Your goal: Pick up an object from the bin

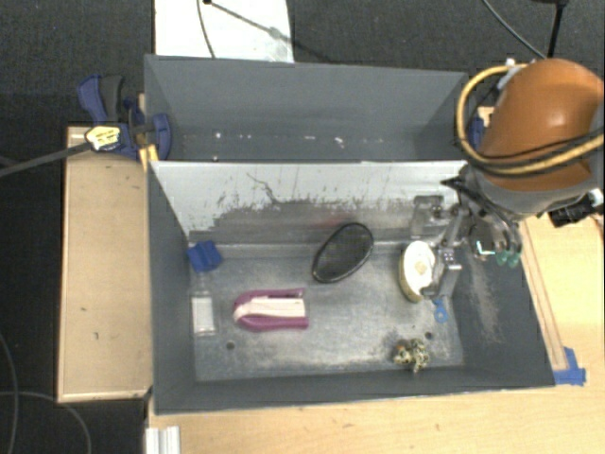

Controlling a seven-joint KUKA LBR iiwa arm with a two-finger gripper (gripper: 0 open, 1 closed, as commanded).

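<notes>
at the right of the bin (284,372), the claw (440,265) sits against a cream round disc (413,270); clenched or released, cannot tell.

A single camera looks down on the grey bin (284,112) from above its near side, close in, with the arm (539,112) at the bin's right.

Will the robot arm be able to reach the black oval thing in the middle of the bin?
Probably yes. The black oval thing lies alone on the bin floor, nothing on top. The gripper is to its right, beside a cream round thing it may have to pass over.
</notes>
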